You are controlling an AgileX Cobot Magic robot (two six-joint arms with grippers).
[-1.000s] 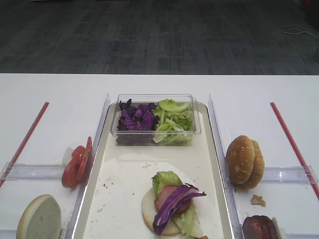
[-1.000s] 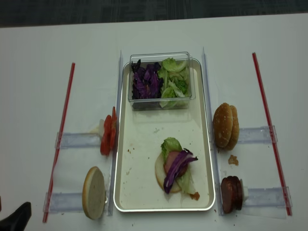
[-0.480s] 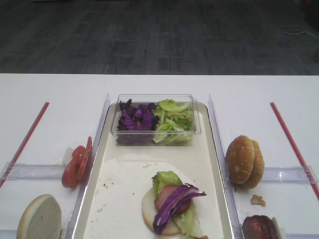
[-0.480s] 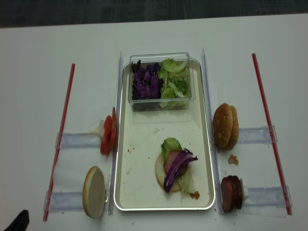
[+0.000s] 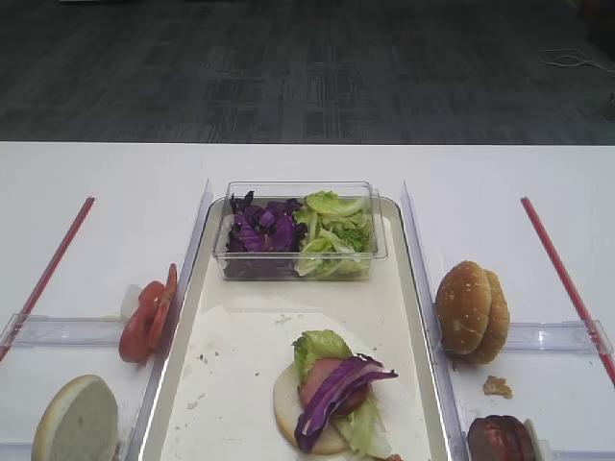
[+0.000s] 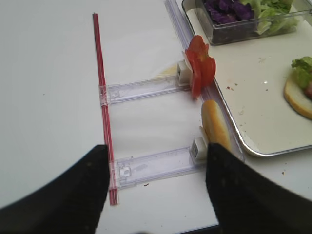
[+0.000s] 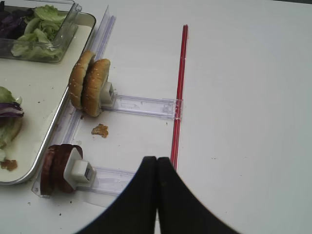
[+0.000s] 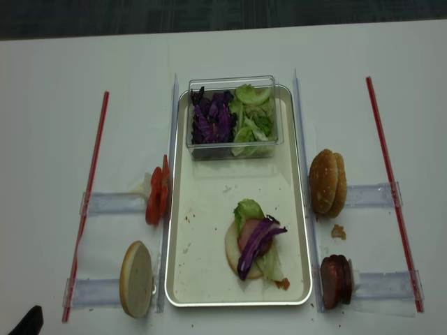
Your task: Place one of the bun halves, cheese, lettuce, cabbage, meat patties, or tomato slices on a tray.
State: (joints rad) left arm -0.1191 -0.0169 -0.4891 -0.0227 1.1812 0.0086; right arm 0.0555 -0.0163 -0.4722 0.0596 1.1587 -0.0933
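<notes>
On the silver tray (image 8: 209, 230) sits a stack: a bun half (image 5: 286, 408), lettuce (image 5: 320, 346), a meat patty (image 5: 322, 376) and a purple cabbage (image 8: 257, 241) strip on top. Tomato slices (image 6: 200, 68) and another bun half (image 6: 214, 127) stand in holders left of the tray. Two bun halves (image 7: 90, 87) and meat patties (image 7: 53, 168) stand in holders on its right. Cheese is out of view. My left gripper (image 6: 156, 195) is open and empty, low over the near-left table. My right gripper (image 7: 156, 165) is shut and empty, near the right red strip.
A clear tub (image 8: 234, 118) of purple cabbage and lettuce rests on the tray's far end. Red strips (image 8: 87, 202) (image 8: 391, 181) and clear plastic rails (image 8: 112, 204) lie either side of the tray. A crumb (image 8: 338, 232) lies beside the right holders.
In the realsense view the dark tip of my left gripper has drawn back towards the bottom-left corner. The food and the right gripper have not moved.
</notes>
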